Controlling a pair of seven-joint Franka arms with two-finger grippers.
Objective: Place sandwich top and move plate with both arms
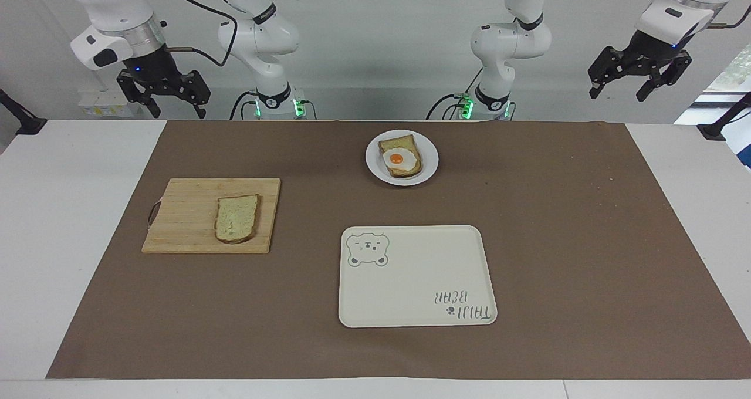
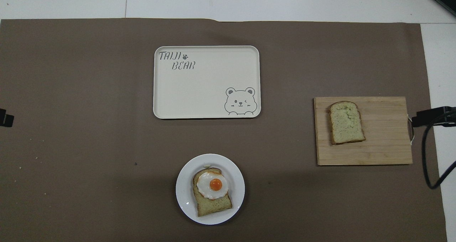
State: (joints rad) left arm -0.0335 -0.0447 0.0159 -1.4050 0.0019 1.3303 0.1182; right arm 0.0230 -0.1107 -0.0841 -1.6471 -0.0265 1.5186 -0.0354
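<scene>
Overhead: only tips of grippers visible. Facing: left gripper (image 1: pixel 638 84) & right gripper (image 1: pixel 162 99) raised by bases, jaws apart, empty. Sandwich top (image 1: pixel 236 217) on cutting board (image 1: pixel 182 211); plate (image 1: pixel 428 152) w/ egg toast nearer robots than board

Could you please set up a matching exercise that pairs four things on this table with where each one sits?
Things:
1. bread slice
2. fried egg
3. plate
4. tray

Places:
A. on the toast
B. on the cutting board
C. farthest from the robots
D. nearest the robots, bearing the toast

Pairs: 1-B, 2-A, 3-D, 4-C
</scene>
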